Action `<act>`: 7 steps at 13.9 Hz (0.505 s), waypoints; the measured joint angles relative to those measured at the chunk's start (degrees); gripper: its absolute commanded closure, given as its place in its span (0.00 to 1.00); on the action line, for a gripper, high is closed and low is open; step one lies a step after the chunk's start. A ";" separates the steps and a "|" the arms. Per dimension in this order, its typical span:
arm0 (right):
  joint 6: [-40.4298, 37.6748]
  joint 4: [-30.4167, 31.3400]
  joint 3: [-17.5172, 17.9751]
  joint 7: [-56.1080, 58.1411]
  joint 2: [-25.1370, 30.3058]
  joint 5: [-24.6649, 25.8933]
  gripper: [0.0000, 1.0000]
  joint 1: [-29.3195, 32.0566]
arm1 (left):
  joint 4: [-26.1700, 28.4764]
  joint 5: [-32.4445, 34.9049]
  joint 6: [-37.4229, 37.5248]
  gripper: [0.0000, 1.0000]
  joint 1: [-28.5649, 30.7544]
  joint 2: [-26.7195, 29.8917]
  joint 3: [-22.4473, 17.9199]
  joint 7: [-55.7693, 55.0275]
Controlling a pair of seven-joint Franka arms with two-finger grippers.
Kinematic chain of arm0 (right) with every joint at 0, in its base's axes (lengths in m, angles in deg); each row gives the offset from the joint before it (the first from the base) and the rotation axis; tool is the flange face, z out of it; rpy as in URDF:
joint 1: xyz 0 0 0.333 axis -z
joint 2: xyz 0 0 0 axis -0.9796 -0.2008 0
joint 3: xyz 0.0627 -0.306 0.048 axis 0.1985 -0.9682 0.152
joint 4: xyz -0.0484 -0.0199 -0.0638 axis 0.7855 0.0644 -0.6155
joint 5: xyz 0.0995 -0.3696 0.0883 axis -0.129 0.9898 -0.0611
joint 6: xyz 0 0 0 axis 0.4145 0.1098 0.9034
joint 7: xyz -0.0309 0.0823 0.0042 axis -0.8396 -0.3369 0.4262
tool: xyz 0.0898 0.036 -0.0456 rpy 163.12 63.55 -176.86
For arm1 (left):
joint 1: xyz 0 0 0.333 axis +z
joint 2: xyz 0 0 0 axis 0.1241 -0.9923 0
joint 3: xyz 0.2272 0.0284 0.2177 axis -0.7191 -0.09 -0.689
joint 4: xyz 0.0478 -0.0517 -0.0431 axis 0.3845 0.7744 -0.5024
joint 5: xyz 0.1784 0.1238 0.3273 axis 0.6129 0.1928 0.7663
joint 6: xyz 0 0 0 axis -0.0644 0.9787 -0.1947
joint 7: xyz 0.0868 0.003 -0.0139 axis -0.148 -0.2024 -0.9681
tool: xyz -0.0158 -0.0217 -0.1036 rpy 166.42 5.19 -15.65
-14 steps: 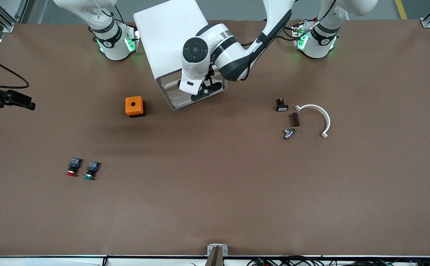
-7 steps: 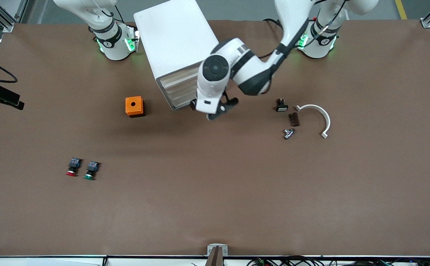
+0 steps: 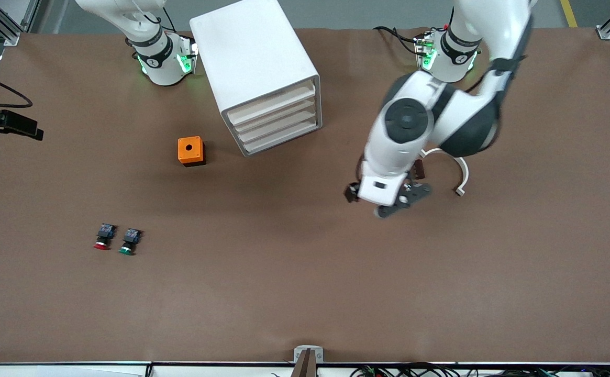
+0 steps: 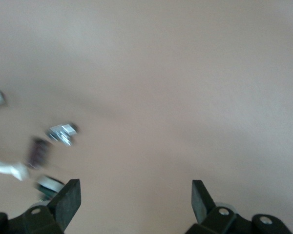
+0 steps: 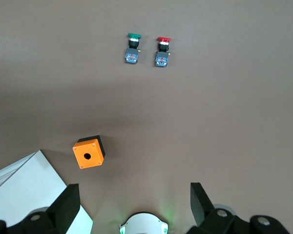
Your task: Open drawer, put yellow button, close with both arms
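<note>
**Cabinet and drawer.** The white cabinet (image 3: 252, 57) stands at the worktop (image 3: 305, 293) edge where the robot bases are mounted, close to the right arm's base. Its front faces the front camera at an angle. The drawer (image 3: 273, 100), the uppermost of four, sits flush with the three below it and is closed.

**Yellow button.** It shows in no view, so its place cannot be told.

**Left claw.** The left claw (image 3: 384, 203) hangs over bare worktop toward the left arm's end, roughly midway between the base edge and the camera edge. Its fingers (image 4: 68, 202) are spread wide, with nothing between them. Just beside it lies a group of small parts:
- a white curved clip (image 3: 462, 175), partly covered by the arm;
- a small dark block (image 3: 418, 170);
- a small metal fitting (image 4: 62, 134), blurred in the left wrist view.

**Right claw.** The right arm waits. The right claw (image 5: 134, 197) is held high toward the right arm's end of the worktop, away from the cabinet. Its fingers (image 5: 68, 204) are spread and hold nothing.

**Other items.**
- An orange box (image 3: 191, 151) with a round hole in its top stands near the cabinet, nearer to the front camera than the right arm's base.
- A red button (image 3: 103, 236) and a green button (image 3: 129, 241) lie side by side, just apart. They are nearer to the camera edge than the orange box, toward the right arm's end.
</note>
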 measured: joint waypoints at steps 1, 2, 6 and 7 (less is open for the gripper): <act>0.53 0.21 0.00 0.00 0.48 0.00 0.00 0.00 | -0.04 0.09 1.55 0.00 2.88 1.69 -0.02 4.42; 0.99 0.60 0.02 0.00 1.05 0.00 0.00 0.01 | -0.07 0.13 2.86 0.00 5.78 3.36 -0.02 8.69; 2.49 3.48 0.04 0.01 3.37 0.00 0.00 0.01 | -0.17 0.13 6.16 0.00 14.64 8.97 0.07 18.21; 3.17 4.39 0.06 0.02 3.95 0.00 0.00 0.01 | -0.30 0.13 7.73 0.00 16.03 10.23 0.09 20.04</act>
